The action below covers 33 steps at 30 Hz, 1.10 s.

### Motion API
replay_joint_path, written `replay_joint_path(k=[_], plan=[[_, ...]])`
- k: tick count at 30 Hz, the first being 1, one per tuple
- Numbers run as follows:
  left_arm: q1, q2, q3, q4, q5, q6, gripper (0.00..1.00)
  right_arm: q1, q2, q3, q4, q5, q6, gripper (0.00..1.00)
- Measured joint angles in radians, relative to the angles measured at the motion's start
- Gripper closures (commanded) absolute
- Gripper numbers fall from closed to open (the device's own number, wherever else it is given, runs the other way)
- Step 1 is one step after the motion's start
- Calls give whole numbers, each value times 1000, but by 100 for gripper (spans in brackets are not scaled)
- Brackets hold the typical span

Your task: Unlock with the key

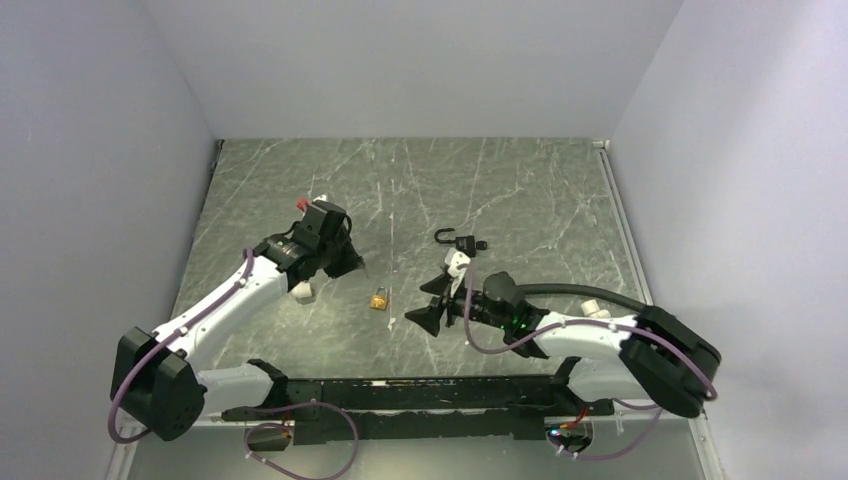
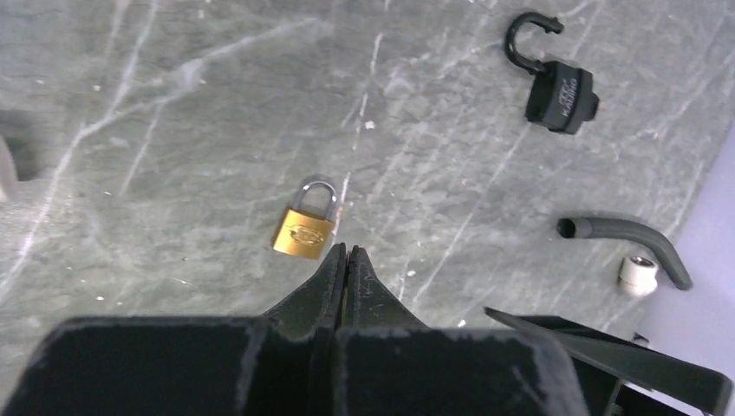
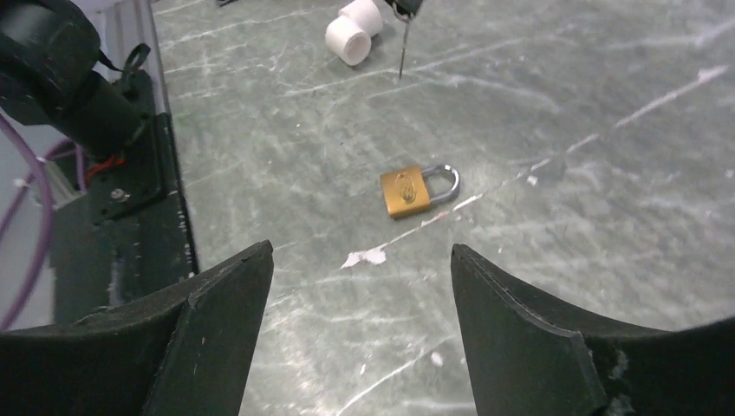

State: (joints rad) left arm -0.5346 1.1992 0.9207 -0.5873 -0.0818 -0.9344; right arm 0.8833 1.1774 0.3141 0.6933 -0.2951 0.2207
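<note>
The key's thin silvery blade (image 3: 403, 50) hangs point-down from my left gripper (image 3: 406, 5) at the top of the right wrist view; its black head is hidden between the fingers. My left gripper (image 1: 352, 266) (image 2: 347, 251) is shut, above the table, just left of the brass padlock (image 1: 380, 299) (image 2: 304, 230) (image 3: 414, 189), which lies flat with its shackle closed. The black padlock (image 1: 466, 243) (image 2: 562, 97) lies further back with its shackle open. My right gripper (image 1: 422, 302) (image 3: 360, 251) is open and empty, right of the brass padlock and facing it.
One white fitting lies on the table under my left arm. A grey hose (image 2: 624, 234) and a white fitting (image 2: 639, 274) lie to the right. White walls enclose the marbled table (image 1: 520, 190).
</note>
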Motion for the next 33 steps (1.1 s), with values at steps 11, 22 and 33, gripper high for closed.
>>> replay_joint_path(k=[11, 22, 33], plan=[[-55, -34, -17, 76, 129, -86, 100, 92, 259, 33, 343, 55, -270, 28], [-107, -75, -45, 136, 138, -129, 100, 96, 360, 111, 444, 135, -319, 62], [-108, -106, -59, 143, 137, -133, 100, 103, 364, 151, 423, 164, -330, 70]])
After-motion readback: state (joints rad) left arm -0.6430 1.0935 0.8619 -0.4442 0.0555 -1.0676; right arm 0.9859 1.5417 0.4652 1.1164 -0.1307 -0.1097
